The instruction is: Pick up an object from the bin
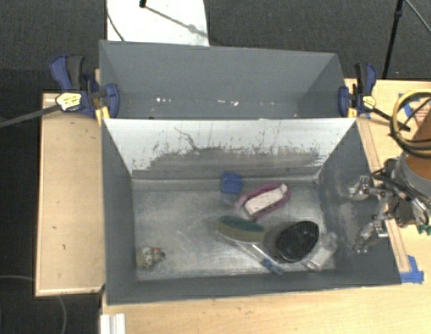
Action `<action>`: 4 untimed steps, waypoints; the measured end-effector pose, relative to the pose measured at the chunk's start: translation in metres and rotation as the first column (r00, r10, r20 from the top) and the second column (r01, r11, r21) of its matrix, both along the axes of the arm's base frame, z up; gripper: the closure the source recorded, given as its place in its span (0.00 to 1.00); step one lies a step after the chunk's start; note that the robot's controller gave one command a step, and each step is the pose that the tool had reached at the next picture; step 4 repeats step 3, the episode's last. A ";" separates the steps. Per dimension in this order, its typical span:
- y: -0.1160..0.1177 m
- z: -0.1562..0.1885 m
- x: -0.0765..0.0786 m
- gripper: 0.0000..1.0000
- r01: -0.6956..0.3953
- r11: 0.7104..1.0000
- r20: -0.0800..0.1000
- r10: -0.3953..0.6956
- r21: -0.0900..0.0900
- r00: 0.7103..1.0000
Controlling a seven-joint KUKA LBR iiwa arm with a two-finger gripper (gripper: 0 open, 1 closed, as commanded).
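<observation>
A: Camera view, pincer status?
B: Pincer (359,216) is over the right sloped wall of the bin (201,152). Fingers spread apart, nothing between them.
A: Nearest thing?
B: Black round disc (297,240), floor front-right, near the pincer, not touched. Green flat piece (240,228), pink-white piece (264,199) and blue block (231,182) lie further left.

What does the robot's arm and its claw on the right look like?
The wrist wears a rounded orange cover, with black and yellow cables looped across it. Beneath that sits a dark grey metal block. The gripper is bare silvery metal and ends in two thin fingers with small brackets and screws along them.
</observation>
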State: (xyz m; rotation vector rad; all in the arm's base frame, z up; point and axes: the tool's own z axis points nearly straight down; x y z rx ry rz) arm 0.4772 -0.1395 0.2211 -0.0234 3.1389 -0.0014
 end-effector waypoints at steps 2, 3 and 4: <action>0.048 -0.148 0.028 1.00 -0.111 0.994 0.011 0.111 -0.003 0.994; 0.053 0.033 0.027 1.00 -0.122 0.993 0.007 0.122 -0.002 0.993; 0.053 0.033 0.027 1.00 -0.122 0.993 0.007 0.122 -0.002 0.993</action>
